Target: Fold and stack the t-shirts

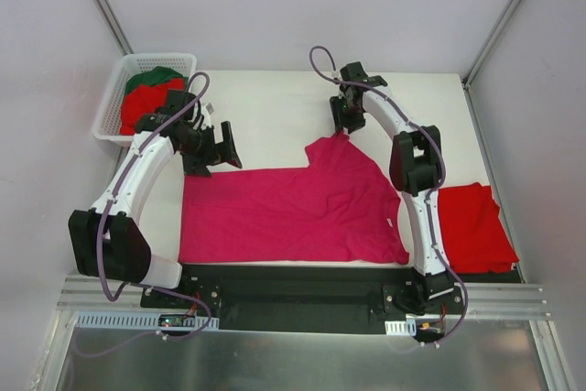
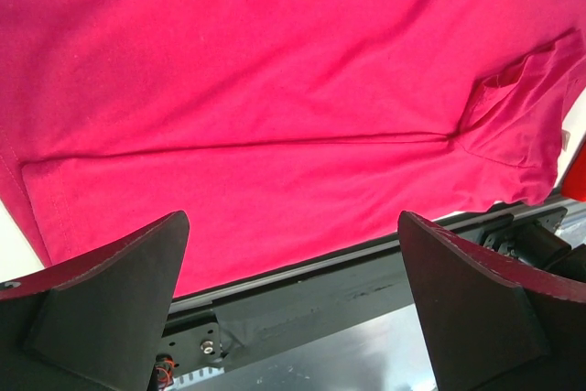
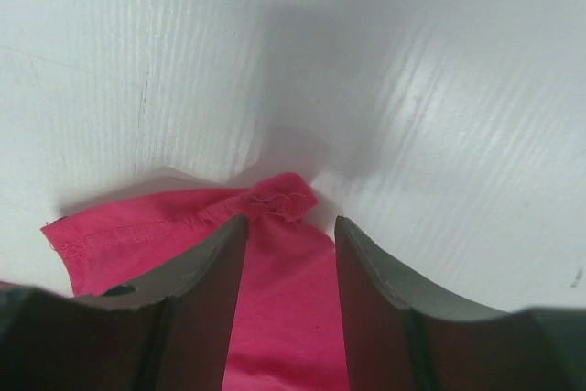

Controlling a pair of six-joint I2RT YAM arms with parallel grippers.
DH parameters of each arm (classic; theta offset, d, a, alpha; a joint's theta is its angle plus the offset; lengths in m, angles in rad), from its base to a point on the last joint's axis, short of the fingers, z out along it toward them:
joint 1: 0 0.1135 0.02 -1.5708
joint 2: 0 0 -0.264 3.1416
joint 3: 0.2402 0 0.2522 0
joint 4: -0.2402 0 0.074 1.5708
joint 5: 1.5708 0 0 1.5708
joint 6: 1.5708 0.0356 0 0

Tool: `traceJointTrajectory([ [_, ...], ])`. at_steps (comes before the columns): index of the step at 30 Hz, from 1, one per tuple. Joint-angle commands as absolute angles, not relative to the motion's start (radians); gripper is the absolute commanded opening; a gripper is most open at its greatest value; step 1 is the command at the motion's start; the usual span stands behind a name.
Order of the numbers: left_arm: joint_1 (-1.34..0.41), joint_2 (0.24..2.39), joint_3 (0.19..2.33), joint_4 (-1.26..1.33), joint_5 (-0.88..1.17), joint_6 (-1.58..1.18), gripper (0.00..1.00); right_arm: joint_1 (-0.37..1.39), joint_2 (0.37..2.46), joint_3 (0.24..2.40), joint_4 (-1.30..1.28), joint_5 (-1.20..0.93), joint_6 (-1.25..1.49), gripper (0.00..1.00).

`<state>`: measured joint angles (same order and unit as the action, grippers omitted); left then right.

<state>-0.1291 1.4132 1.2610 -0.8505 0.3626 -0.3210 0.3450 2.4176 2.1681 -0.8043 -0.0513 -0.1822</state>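
A magenta-pink t-shirt [image 1: 293,212] [image 2: 275,89] lies spread flat near the table's front, one sleeve reaching back to a point. My right gripper [image 1: 345,130] [image 3: 290,222] sits over that sleeve tip [image 3: 279,197], jaws half closed astride the bunched cloth, with a gap still showing on the right side. My left gripper [image 1: 215,148] [image 2: 293,217] hovers wide open above the shirt's back left corner, holding nothing. A folded red t-shirt [image 1: 472,226] lies at the front right. More t-shirts, red [image 1: 146,105] and dark green [image 1: 163,75], sit in the basket.
The white lattice basket [image 1: 112,107] stands at the back left corner of the white table [image 1: 265,107]. A black rail [image 1: 293,290] runs along the near edge by the arm bases. Grey walls close in on both sides.
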Motion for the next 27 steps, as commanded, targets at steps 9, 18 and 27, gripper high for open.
traceJointTrajectory([
  [9, -0.123, 1.442, 1.295, -0.851, 0.385, -0.29, 0.99, 0.337, 2.404, 2.232, -0.776, -0.097, -0.161, 0.48],
  [18, -0.123, 1.445, 1.289, -0.853, 0.382, -0.287, 0.99, 0.337, 2.421, 2.232, -0.776, -0.12, -0.153, 0.47],
  [27, -0.123, 1.448, 1.298, -0.854, 0.379, -0.284, 1.0, 0.337, 2.441, 2.215, -0.775, -0.14, -0.15, 0.38],
])
